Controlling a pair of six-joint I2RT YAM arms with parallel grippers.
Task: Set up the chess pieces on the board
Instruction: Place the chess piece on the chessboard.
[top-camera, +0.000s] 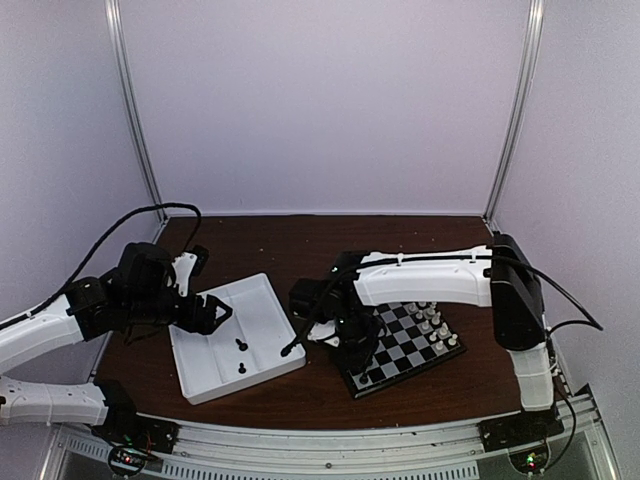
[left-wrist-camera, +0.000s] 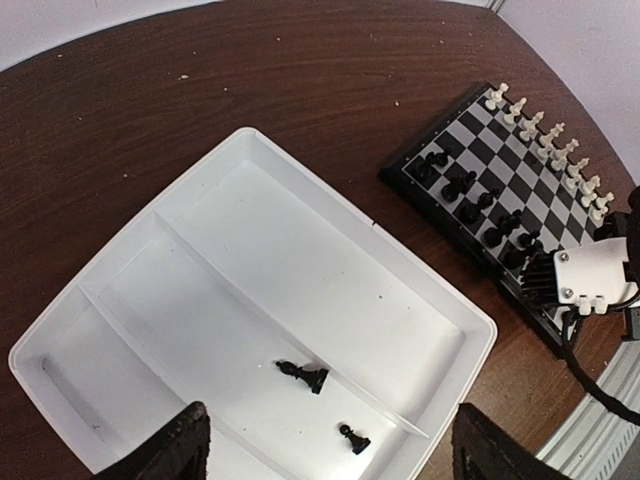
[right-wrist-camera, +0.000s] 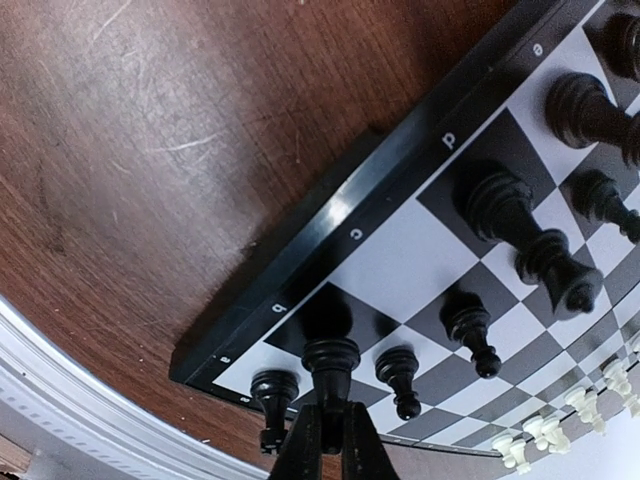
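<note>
White tray (left-wrist-camera: 300, 250), two black pieces (left-wrist-camera: 303, 374) inside

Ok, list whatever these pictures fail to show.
- Top view: the right arm covers the board's left side; the two black pieces in the tray are too small to name.
- Right wrist view: the right pincer, cut off by the bottom edge, hides the top of the black piece it grips.
- Left wrist view: the left pincer is open, its fingers cut off by the bottom edge.

left gripper (left-wrist-camera: 328, 455): fingers cut off at bottom edge | chess piece (right-wrist-camera: 331, 358): head hidden in right gripper (right-wrist-camera: 328, 410)
</note>
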